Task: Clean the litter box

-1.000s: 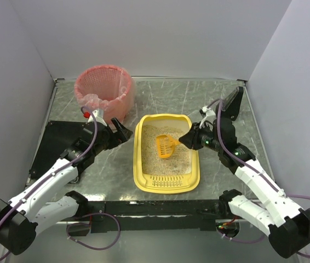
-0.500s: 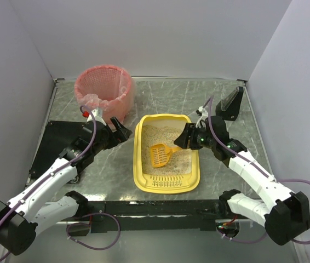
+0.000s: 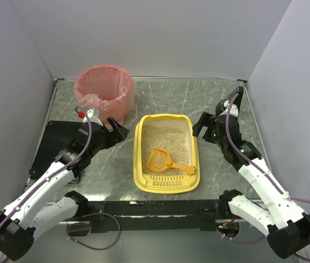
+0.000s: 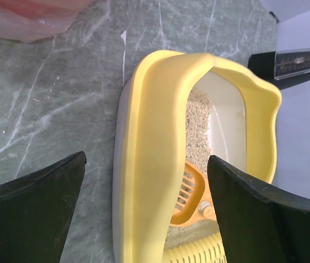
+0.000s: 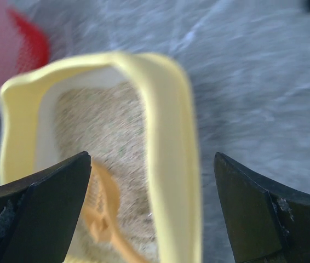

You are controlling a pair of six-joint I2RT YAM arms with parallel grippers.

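Now that the right end effector (image 3: pixel 202 129) has let go, the small orange slotted plastic scoop (image 3: pixel 161 160) lies loose on the beige litter inside the shallow yellow rectangular plastic litter box (image 3: pixel 137 156), its handle pointing toward the near right corner. That end effector stands fully spread and empty, and has drawn back to just beyond the tray's far right rim. The left end effector (image 3: pixel 119 130) is likewise spread wide with nothing in it, beside the tray's far left corner and near the round pink-lined mesh basket (image 3: pixel 104 101). The litter box sits mid-tabletop (image 3: pixel 166 96) between the arms, slotted lip toward their bases. Assessment: scooping appears paused or concluded. No clumps are discernible, but the right wrist view is blurred, so cleanliness is unconfirmed.
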